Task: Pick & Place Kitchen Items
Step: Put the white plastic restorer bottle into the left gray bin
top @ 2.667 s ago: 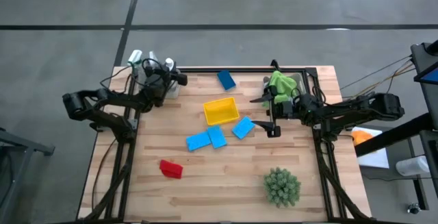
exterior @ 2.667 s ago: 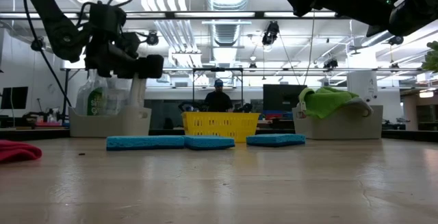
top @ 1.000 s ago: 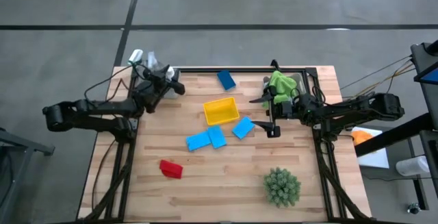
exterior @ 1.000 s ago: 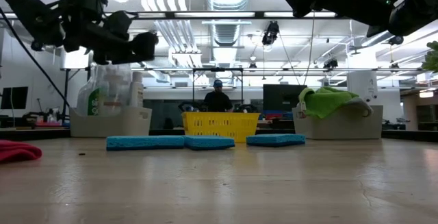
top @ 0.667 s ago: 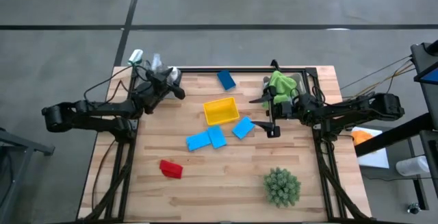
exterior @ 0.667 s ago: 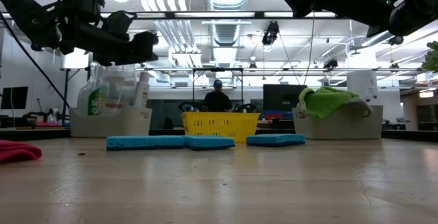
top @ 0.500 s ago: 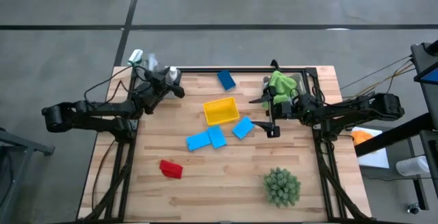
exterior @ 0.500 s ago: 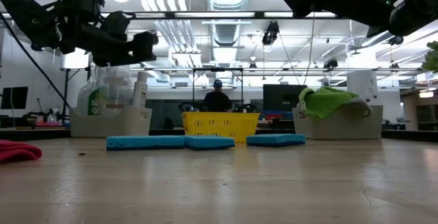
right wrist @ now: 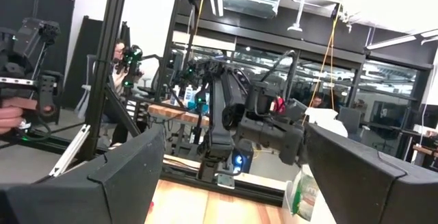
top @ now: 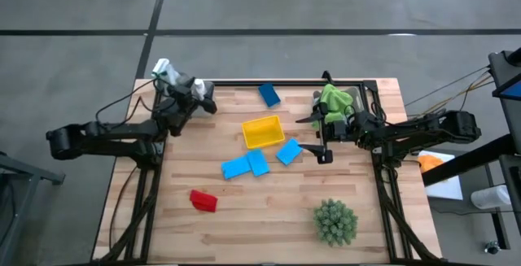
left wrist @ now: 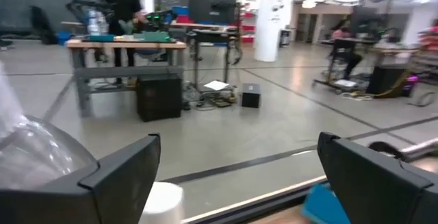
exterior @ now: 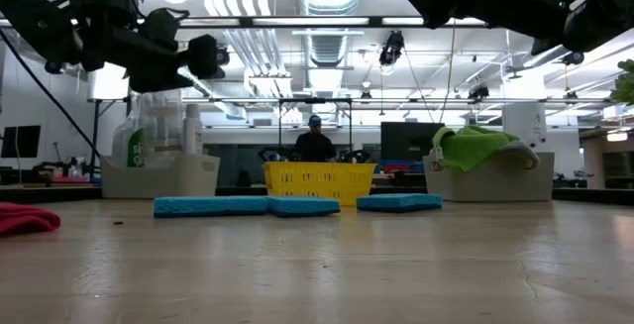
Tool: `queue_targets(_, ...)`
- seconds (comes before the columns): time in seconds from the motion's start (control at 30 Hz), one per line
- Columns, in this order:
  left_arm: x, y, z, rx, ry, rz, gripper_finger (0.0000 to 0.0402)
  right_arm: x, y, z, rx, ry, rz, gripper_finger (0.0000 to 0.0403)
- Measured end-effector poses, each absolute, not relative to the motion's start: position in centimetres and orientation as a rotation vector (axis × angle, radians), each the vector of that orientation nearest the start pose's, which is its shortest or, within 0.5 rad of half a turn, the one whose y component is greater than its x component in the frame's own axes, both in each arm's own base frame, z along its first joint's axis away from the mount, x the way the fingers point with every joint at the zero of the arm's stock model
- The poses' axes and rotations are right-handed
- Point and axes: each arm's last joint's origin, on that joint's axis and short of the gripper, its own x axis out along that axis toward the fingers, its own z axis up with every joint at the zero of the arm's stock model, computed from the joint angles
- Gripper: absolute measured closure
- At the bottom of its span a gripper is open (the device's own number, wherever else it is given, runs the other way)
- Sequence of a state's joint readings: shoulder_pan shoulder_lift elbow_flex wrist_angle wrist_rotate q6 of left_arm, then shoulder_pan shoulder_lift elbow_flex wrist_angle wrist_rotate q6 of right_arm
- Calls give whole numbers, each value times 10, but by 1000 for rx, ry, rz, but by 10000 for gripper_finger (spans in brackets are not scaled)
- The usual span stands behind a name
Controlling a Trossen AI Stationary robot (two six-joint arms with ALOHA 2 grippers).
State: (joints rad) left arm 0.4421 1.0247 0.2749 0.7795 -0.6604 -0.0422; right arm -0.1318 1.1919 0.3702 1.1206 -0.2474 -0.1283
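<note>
Across the worktop [top: 269,209], our left gripper [top: 203,99] has just spread its jaws, releasing the small white bottle [exterior: 192,126]; right gripper [top: 319,140] waits, jaws apart.

Wooden table [top: 269,209]: sponges [top: 246,166], tray [top: 263,132], plant [top: 335,221]

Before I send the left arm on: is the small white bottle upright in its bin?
Upright. The small white bottle stands straight in the pale bin, beside the clear spray bottle.

Four blue sponges [top: 269,95], one red cloth [top: 203,200], one green cloth [top: 334,98], one yellow tray [top: 263,132], one plant [top: 335,222].
</note>
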Motion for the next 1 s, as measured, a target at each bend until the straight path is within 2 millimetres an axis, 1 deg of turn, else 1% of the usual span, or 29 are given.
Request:
queue_targets(0.27,169,88,211,-12,-28,1046,8,224,-23,238,-184,-300,96,60)
queue_targets(0.33,171,83,216,-6,-49,990,8,224,-23,238,-184,-301,96,60)
queue_targets(0.4,173,78,221,50,-45,951,8,224,-23,238,-184,-301,95,60)
queue_targets(0.47,173,77,220,112,2,982,8,224,-23,238,-185,-301,95,60)
queue_targets(0.57,172,79,213,129,80,1041,9,225,-23,241,-187,-308,95,60)
queue_targets(0.67,171,81,208,112,120,1055,9,231,-24,248,-190,-323,93,60)
queue_targets(0.8,166,88,201,59,166,1129,9,244,-25,254,-188,-294,95,60)
queue_targets(0.87,166,89,200,5,138,1109,9,252,-26,255,-185,-268,96,60)
queue_targets(0.93,168,88,207,-25,96,1066,9,259,-27,254,-180,-240,99,60)
queue_targets(1.0,170,86,222,-23,40,1043,9,265,-28,253,-178,-231,103,60)
